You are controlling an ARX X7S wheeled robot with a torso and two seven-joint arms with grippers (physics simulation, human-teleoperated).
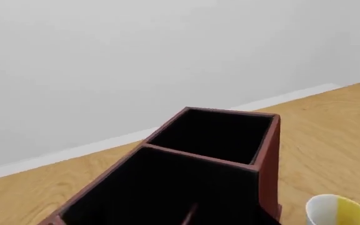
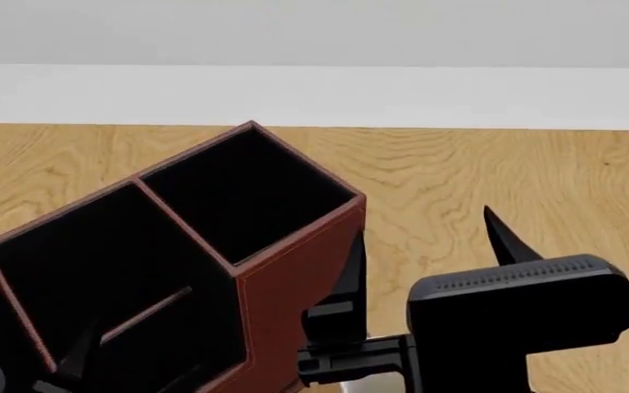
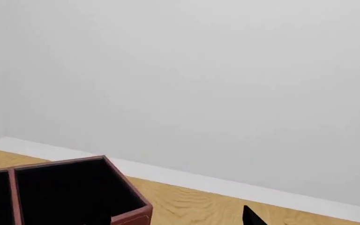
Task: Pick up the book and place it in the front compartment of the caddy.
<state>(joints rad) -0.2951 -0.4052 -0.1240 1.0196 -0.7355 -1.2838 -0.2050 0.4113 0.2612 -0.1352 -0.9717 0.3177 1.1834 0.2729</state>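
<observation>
Your caddy (image 2: 238, 246) fills the lower left of the head view, set diagonally on the wooden table (image 2: 490, 172) with its open top upward, so every compartment is reachable from above. The book cannot be identified in any view; thin dark shapes at the lower left of the head view may be gripper parts. Your right gripper (image 2: 424, 270) sits at the lower centre-right, just beside the caddy's end wall, with its wrist camera housing (image 2: 522, 319) in the foreground. One finger (image 2: 503, 239) points up toward the wall; the other does too, and the jaws stand apart with nothing visible between them. The left gripper's jaw state cannot be determined. A mug (image 1: 339, 211) stands near the caddy.
</observation>
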